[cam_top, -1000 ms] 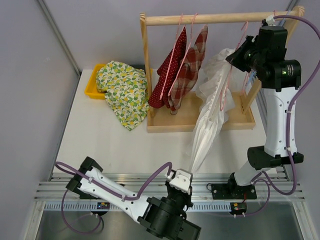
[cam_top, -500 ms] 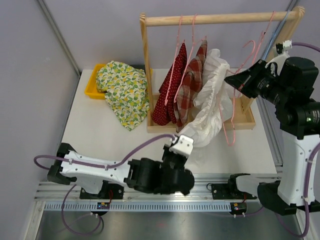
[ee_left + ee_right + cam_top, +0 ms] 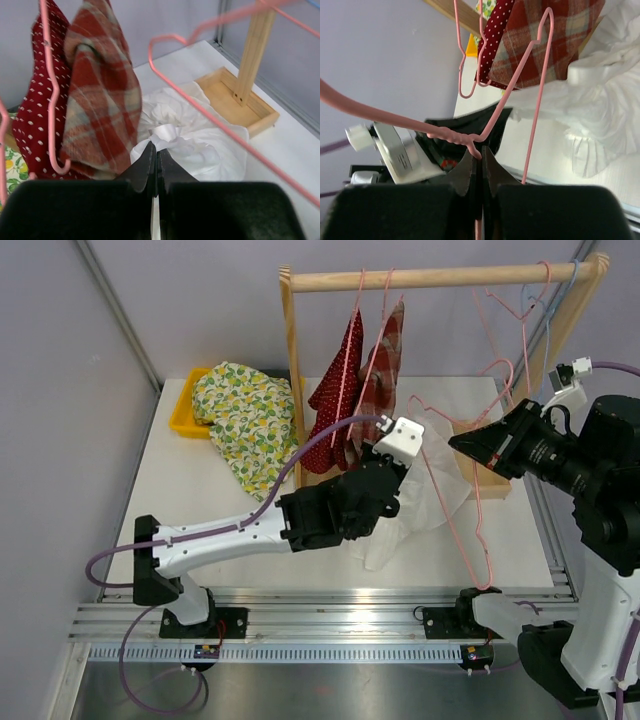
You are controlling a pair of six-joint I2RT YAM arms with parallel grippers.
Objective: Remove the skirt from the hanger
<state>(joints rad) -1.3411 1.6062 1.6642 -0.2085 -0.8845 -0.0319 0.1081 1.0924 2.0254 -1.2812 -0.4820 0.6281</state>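
My left gripper point(image 3: 402, 466) is shut on a bunched fold of the white skirt point(image 3: 432, 495), in front of the wooden rack. In the left wrist view the jaws point(image 3: 154, 150) pinch the skirt point(image 3: 190, 150), and the rest lies crumpled on the table. My right gripper point(image 3: 462, 445) is shut on the neck of a pink wire hanger point(image 3: 462, 525) and holds it off the rail, slanting over the skirt. In the right wrist view the gripper point(image 3: 480, 152) clamps the hanger point(image 3: 519, 70), which looks bare, with the skirt point(image 3: 600, 100) below it.
The wooden rack point(image 3: 430, 278) holds a red polka-dot garment point(image 3: 335, 390) and a plaid one point(image 3: 380, 380) on pink hangers. More bare hangers point(image 3: 520, 310) hang at the right end. A yellow tray point(image 3: 183, 412) with a lemon-print cloth point(image 3: 245, 420) sits back left.
My left gripper has carried the skirt from the near edge up toward the rack. My right gripper has come up and forward with the hanger, and the skirt no longer hangs on it.
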